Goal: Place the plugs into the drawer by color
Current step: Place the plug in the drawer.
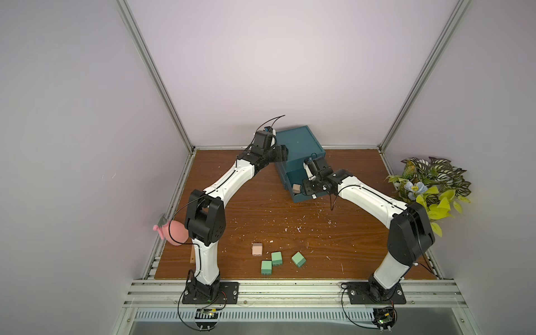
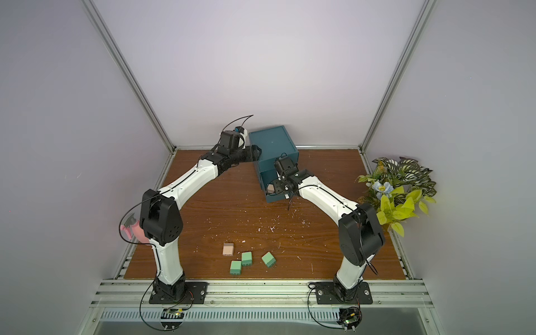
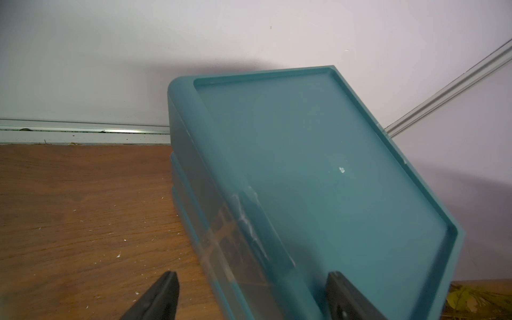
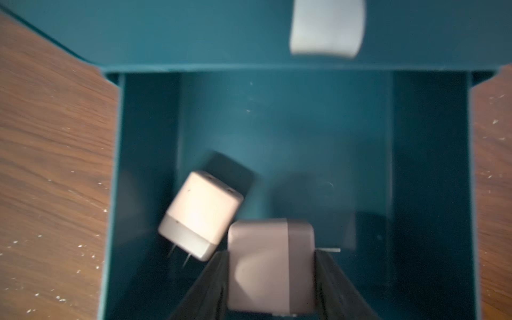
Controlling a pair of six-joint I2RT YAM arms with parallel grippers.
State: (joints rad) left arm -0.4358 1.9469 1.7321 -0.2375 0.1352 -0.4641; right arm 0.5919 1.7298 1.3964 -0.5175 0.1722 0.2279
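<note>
The dark teal cabinet [image 1: 298, 142] [image 2: 272, 142] stands at the back with its bottom drawer [image 4: 116, 194] pulled out. My right gripper [image 4: 270, 253] is shut on a peach plug [image 4: 270, 277] just above the drawer floor. A second peach plug [image 4: 201, 213] [image 1: 296, 188] lies loose in the drawer beside it. My left gripper [image 3: 252, 274] is open and straddles the cabinet's top left edge, one finger over the lid and one off its side. Near the front of the table lie another peach plug [image 1: 257, 249] and three green plugs [image 1: 266, 267] [image 1: 276, 258] [image 1: 298, 259].
A white pull tab [image 4: 327, 27] sits on the closed drawer above the open one. An artificial plant [image 1: 429, 188] fills the right side and a pink object [image 1: 174, 232] lies off the table's left edge. White flecks litter the wooden table [image 1: 261, 208].
</note>
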